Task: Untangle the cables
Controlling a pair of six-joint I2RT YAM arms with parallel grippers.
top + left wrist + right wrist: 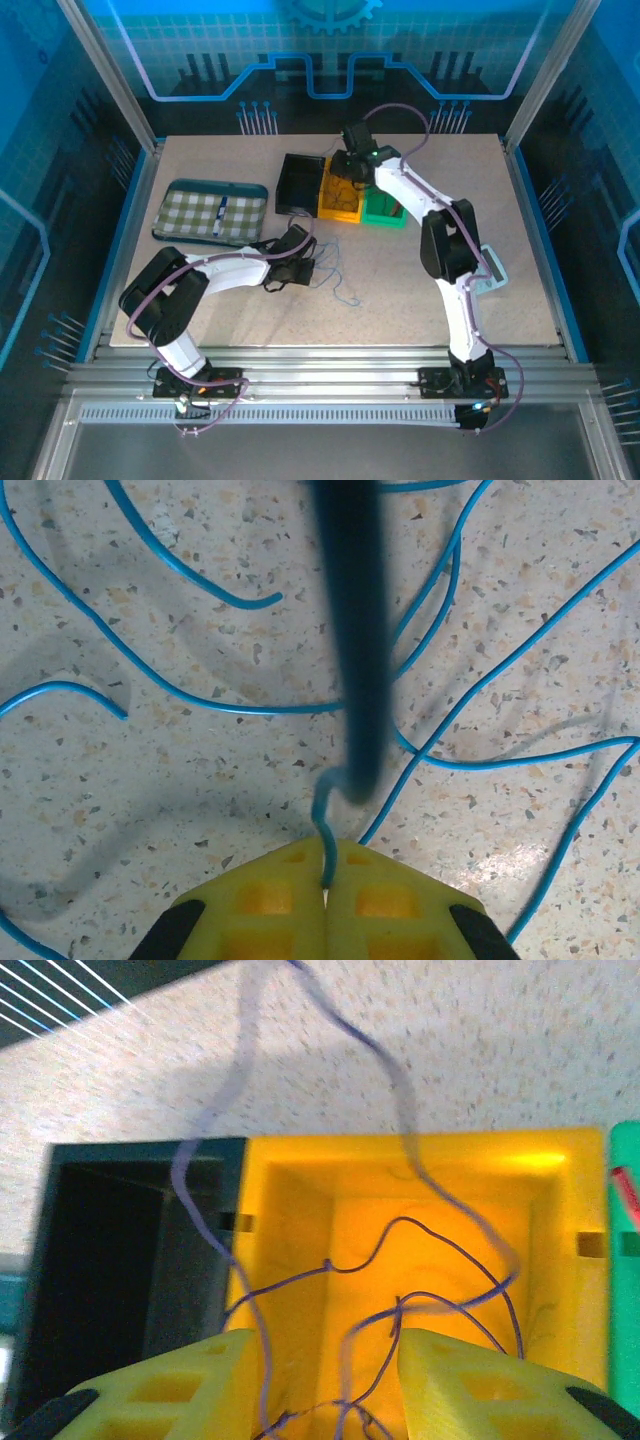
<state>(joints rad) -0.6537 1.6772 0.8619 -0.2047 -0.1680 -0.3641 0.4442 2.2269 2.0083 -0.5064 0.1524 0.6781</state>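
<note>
My left gripper [325, 868] is shut on the end of a thin blue cable [322, 815]. The rest of that cable lies in loose loops on the speckled table. From above, the left gripper [298, 266] sits low at mid-table with the blue cable [340, 285] trailing to its right. My right gripper [325, 1380] stands open above the yellow bin [560, 1190]. A thin dark purplish cable [401, 1219] hangs loose between its fingers and curls down into the bin. In the top view the right gripper [346, 168] hovers over the yellow bin [338, 203].
A black bin [298, 184] stands left of the yellow one and a green bin [386, 210] right of it, with something red [622, 1190] inside. A green checked tray [214, 212] lies at the left. A small white device [491, 270] sits by the right arm.
</note>
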